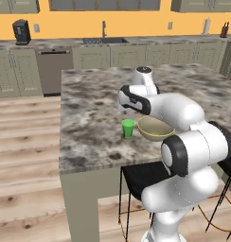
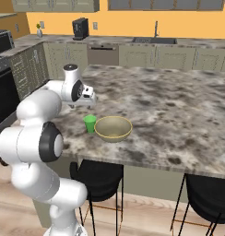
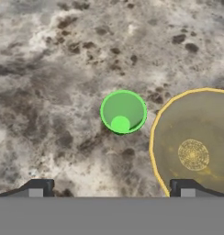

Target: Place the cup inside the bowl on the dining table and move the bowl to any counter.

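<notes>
A white robot arm reached out over the table (image 1: 89, 118), a large island with a mottled grey-brown marble top. Its claw (image 3: 111, 189) hung above the marble with the two dark finger tips spread wide apart and nothing between them.

The cup (image 3: 123, 111), a small bright green tumbler, stood upright on the marble, its open mouth facing straight up toward the hand. In the hand view it sat a little ahead of the claw and close to the midline between the finger tips, so the claw seemed nearly lined up over it but not yet low enough to grip. Being upright, the cup's long axis ran vertically, along the claw's line of approach.

The bowl (image 3: 194, 142), wide and olive-yellow with a thin rim, sat empty just beside the cup, apart from it. From the base cameras, both stood near the table's front edge, above dark stools (image 2: 97, 177). The next move looked like a straight descent onto the cup.
</notes>
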